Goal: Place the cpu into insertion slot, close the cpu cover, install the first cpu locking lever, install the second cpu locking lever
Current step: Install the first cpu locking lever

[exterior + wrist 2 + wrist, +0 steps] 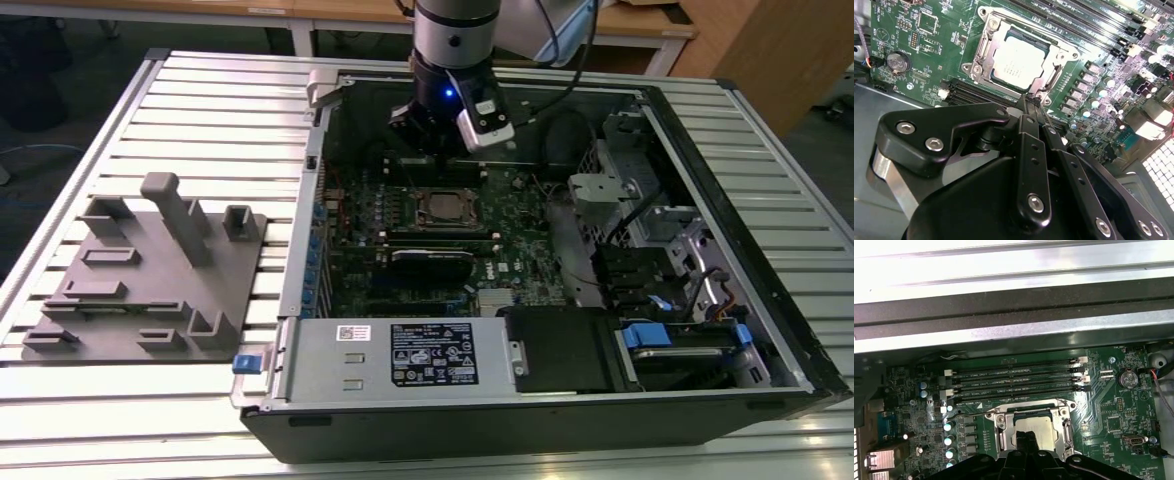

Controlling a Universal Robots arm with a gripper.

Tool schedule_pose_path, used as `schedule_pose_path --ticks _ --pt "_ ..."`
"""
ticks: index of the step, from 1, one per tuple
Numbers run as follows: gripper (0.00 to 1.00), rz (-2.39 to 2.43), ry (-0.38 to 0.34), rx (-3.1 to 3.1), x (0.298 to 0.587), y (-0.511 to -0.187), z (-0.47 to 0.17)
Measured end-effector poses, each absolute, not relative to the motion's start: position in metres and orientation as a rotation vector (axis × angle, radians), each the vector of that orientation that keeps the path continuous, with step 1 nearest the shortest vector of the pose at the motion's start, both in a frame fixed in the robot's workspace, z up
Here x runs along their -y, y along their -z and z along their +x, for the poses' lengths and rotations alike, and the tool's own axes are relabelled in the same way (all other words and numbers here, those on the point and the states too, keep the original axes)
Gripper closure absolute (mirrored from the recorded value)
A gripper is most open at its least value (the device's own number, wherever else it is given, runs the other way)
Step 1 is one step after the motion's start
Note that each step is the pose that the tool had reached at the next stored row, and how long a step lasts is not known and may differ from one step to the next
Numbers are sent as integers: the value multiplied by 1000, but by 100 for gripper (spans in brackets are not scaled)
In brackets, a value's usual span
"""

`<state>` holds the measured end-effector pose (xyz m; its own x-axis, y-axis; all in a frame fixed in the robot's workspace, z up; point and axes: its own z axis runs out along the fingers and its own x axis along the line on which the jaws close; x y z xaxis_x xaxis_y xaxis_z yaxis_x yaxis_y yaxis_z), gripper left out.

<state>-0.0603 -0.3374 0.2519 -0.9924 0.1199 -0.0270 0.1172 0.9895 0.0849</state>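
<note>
The cpu lies flat in the insertion slot on the green motherboard, its dull silver top showing. The silvery cpu cover lies down around it like a frame, also seen in the first wrist view as the cover around the cpu. A thin wire lever runs along one side of the socket, and another lever along a different side. My gripper hangs just above the socket's edge, shut, with nothing between its black fingers. In the exterior view the gripper is inside the case, behind the socket.
The open computer case stands on a slatted metal table. Black memory slots run beside the socket. A silver power supply sits at the front, with drive bays and cables on the exterior view's right. A grey fixture block stands outside on the left.
</note>
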Motion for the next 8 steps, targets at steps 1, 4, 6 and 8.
schedule_pose_path --ticks 1,4,6,8 --pt "89 185 -129 -3101 337 -252 -60" --pt "89 185 -129 -3101 337 -252 -62" --pt "89 185 -129 -3101 337 -252 -64" --pt "89 185 -129 -3101 337 -252 -66"
